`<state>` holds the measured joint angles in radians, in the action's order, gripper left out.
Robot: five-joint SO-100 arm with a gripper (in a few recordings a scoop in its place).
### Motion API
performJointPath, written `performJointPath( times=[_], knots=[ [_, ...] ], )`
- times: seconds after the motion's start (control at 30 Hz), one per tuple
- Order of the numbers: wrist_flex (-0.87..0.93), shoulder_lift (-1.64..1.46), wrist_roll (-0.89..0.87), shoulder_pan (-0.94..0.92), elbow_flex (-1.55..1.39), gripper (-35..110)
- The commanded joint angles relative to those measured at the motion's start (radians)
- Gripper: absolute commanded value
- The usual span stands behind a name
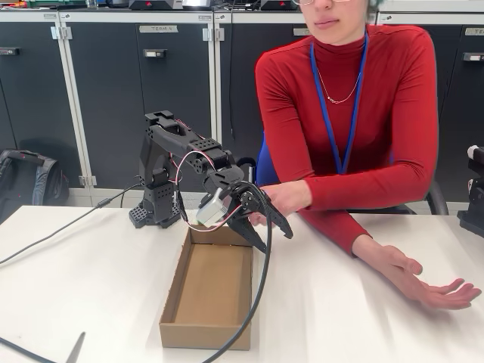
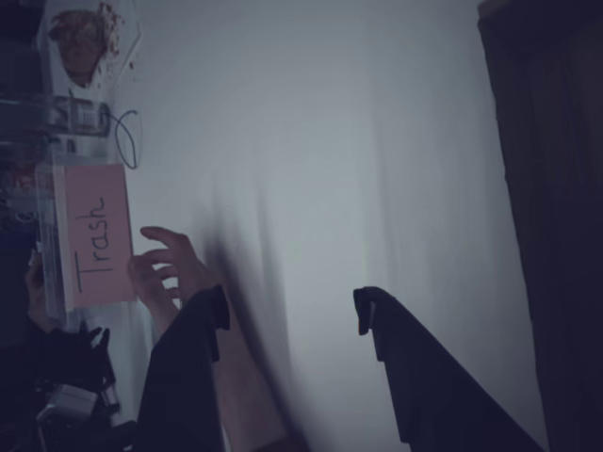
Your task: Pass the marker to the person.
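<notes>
now: jaws [image 2: 292,315] parted, nothing between | person's open hand [image 1: 423,281] palm-up on table [image 1: 91,287], well right of jaws

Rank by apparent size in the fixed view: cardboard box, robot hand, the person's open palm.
1. Cardboard box, clearly largest.
2. Robot hand and the person's open palm look alike; differing nearness to the camera prevents ranking.

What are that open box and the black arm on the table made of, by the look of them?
The box looks like plain brown corrugated cardboard: matte, with folded walls and raw edges. The arm seems to be black plastic, possibly 3D-printed: dull finish, blocky segments, red and white wires showing. The table has a smooth white surface; its material is unclear.
</notes>
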<state>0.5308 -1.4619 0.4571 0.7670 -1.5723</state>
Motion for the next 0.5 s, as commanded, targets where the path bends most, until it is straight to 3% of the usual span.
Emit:
performJointPath(
  times=[0.0,0.47],
  knots=[
    [-0.002,-0.089,0.002,-0.012,0.037,30],
    [0.071,-0.112,-0.015,-0.009,0.051,30]
  ],
)
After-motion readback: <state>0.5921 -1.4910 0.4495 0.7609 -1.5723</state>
